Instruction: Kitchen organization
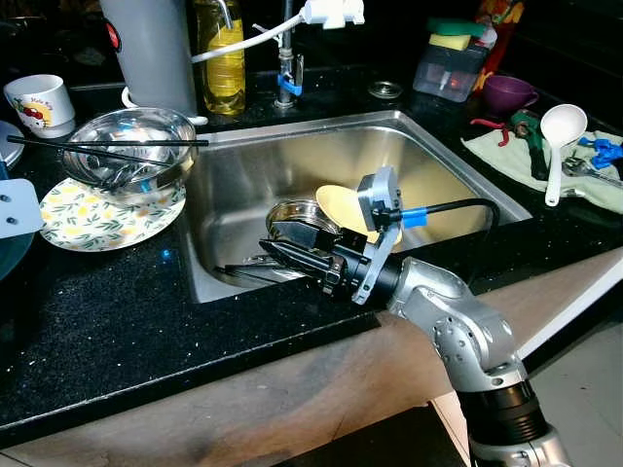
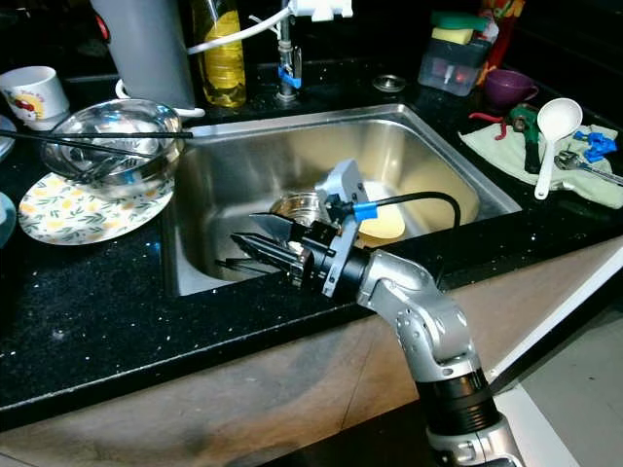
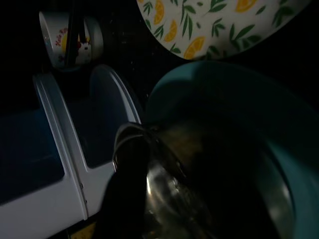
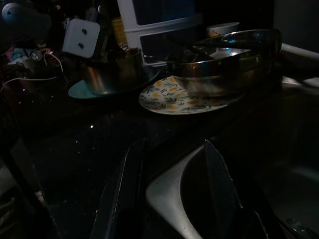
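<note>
My right gripper [image 1: 268, 249] reaches over the front rim of the steel sink [image 1: 253, 165], open with nothing between its fingers [image 4: 124, 189]. Just beyond it in the basin lie a small steel bowl [image 1: 295, 216], a pale yellow dish [image 1: 341, 206] and dark utensils [image 1: 243, 272]. My left gripper [image 3: 134, 149] is over the counter, past the left edge of the head view; one black finger [image 3: 123, 199] lies along the rim of a steel bowl [image 3: 169, 189] that sits in a teal plate [image 3: 279, 129]. That bowl [image 4: 112, 74] also appears in the right wrist view.
Left of the sink, a large steel bowl [image 1: 127, 146] with chopsticks [image 1: 107, 143] across it rests on a lemon-print plate [image 1: 107, 216]; a mug [image 1: 39, 102] stands behind. Oil bottle [image 1: 222, 58], faucet [image 1: 287, 68], sponge box [image 1: 450, 58], purple cup [image 1: 506, 94] and white ladle [image 1: 563, 131] line the back and right.
</note>
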{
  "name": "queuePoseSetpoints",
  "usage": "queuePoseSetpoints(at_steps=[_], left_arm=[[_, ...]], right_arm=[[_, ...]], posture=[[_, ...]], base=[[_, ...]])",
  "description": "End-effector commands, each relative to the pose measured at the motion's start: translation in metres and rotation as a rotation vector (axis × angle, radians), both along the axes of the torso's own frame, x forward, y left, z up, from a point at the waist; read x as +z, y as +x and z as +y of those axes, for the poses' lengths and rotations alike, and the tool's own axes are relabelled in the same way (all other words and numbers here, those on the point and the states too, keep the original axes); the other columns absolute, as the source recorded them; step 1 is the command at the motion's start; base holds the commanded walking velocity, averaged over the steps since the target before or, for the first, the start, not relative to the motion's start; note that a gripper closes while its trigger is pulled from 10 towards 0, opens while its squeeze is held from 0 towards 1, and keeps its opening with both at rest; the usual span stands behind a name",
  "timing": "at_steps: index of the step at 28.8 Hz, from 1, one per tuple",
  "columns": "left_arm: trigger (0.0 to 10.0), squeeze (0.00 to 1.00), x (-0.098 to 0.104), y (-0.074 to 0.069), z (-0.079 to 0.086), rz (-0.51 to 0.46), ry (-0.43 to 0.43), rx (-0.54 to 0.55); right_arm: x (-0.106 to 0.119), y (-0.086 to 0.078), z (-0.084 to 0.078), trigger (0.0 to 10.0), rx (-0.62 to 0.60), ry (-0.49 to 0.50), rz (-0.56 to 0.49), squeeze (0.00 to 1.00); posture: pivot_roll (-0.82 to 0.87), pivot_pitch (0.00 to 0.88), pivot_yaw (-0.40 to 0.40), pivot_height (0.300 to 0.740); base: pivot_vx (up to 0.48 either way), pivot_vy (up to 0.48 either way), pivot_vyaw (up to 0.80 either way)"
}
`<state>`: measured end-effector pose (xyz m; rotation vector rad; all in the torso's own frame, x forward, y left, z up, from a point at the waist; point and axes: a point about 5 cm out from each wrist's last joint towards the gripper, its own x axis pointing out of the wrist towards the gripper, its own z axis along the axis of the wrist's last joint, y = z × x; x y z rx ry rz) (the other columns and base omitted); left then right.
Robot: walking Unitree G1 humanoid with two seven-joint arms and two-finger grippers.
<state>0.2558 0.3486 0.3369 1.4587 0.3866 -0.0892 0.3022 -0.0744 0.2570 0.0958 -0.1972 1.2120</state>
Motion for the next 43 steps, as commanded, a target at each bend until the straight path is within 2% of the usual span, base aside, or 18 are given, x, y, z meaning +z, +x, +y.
queuePoseSetpoints(at_steps=[1,10,11,12,14,15,18,20,21,22,24,25,26,35,36,40,41,43], left_arm=[[0.0,0.0,-0.004,0.002,0.001,0.008,0.001,0.002],[0.2,0.0,-0.002,0.003,0.0,-0.004,0.008,-0.004],[2.1,0.0,-0.001,0.004,0.0,-0.008,0.012,-0.006],[6.4,0.0,0.0,0.004,0.0,-0.019,0.017,-0.008],[6.4,0.0,0.001,0.004,-0.001,-0.026,0.021,-0.009],[10.0,0.0,0.002,0.005,-0.001,-0.041,0.025,-0.011],[10.0,0.0,0.004,0.005,-0.002,-0.055,0.03,-0.015],[9.1,0.0,0.006,0.006,-0.002,-0.067,0.031,-0.018],[1.5,0.0,0.009,0.006,-0.005,-0.089,0.015,-0.027],[0.0,0.0,0.012,0.006,-0.007,-0.1,-0.005,-0.037],[0.2,0.0,0.014,0.005,-0.012,-0.096,-0.021,-0.052],[4.1,0.0,0.015,0.005,-0.013,-0.09,-0.017,-0.057],[10.0,0.0,0.015,0.004,-0.014,-0.089,-0.012,-0.06],[10.0,0.0,0.022,0.004,-0.021,-0.085,-0.103,-0.071],[10.0,1.0,0.021,0.004,-0.023,-0.08,-0.144,-0.075],[10.0,1.0,0.022,0.003,-0.025,-0.067,-0.132,-0.068],[10.0,0.0,0.023,0.002,-0.024,-0.065,-0.105,-0.055],[10.0,0.0,0.024,0.002,-0.023,-0.069,-0.092,-0.041]], right_arm=[[-0.001,-0.004,0.0,10.0,0.022,-0.004,0.003,0.0],[-0.002,-0.005,0.0,10.0,0.026,-0.018,-0.006,0.0],[-0.002,-0.005,0.0,10.0,0.026,-0.019,-0.007,0.0],[-0.002,-0.006,0.0,10.0,0.027,-0.021,-0.009,0.0],[-0.002,-0.006,0.0,10.0,0.028,-0.022,-0.011,0.0],[-0.002,-0.006,0.0,10.0,0.03,-0.025,-0.016,0.0],[-0.001,-0.006,0.0,10.0,0.031,-0.027,-0.022,0.0],[-0.001,-0.006,0.0,10.0,0.031,-0.028,-0.025,0.0],[-0.001,-0.007,0.0,10.0,0.032,-0.03,-0.031,0.0],[-0.001,-0.007,0.0,10.0,0.034,-0.031,-0.033,0.0],[0.0,-0.007,0.0,10.0,0.036,-0.032,-0.037,0.0],[0.0,-0.007,0.0,10.0,0.038,-0.033,-0.038,0.0],[0.0,-0.007,0.0,10.0,0.039,-0.032,-0.039,0.0],[0.001,-0.007,0.001,10.0,0.048,-0.035,-0.045,0.0],[0.001,-0.008,0.001,10.0,0.05,-0.035,-0.045,0.0],[0.001,-0.008,0.001,10.0,0.054,-0.036,-0.047,0.0],[0.001,-0.008,0.001,10.0,0.056,-0.036,-0.048,0.0],[0.001,-0.008,0.001,10.0,0.058,-0.036,-0.048,0.0]], posture=[[0.01,0.178,-0.062,0.74],[0.01,0.177,-0.062,0.74],[0.01,0.174,-0.062,0.74],[0.01,0.175,-0.062,0.74],[0.01,0.175,-0.062,0.74],[0.01,0.172,-0.062,0.74],[0.01,0.172,-0.062,0.74],[0.01,0.171,-0.062,0.74],[0.01,0.17,-0.062,0.74],[0.01,0.169,-0.062,0.74],[0.01,0.168,-0.062,0.74],[0.01,0.168,-0.062,0.74],[0.01,0.168,-0.062,0.74],[0.01,0.173,-0.065,0.74],[0.01,0.174,-0.066,0.74],[0.01,0.174,-0.066,0.74],[0.01,0.174,-0.065,0.74],[0.01,0.174,-0.065,0.74]], base=[[0.0,0.0,0.0],[0.0,0.0,0.0],[0.0,0.0,0.0],[0.0,0.0,0.0],[0.0,0.0,0.0],[0.0,0.0,0.0],[0.0,0.0,0.0],[0.0,0.0,0.0],[0.0,0.0,0.0],[0.0,0.0,0.0],[0.0,0.0,0.0],[0.0,0.0,0.0],[0.0,0.0,0.0],[0.0,0.0,0.0],[0.0,0.0,0.0],[0.0,0.0,0.0],[0.0,0.0,0.0],[0.0,0.0,0.0]])
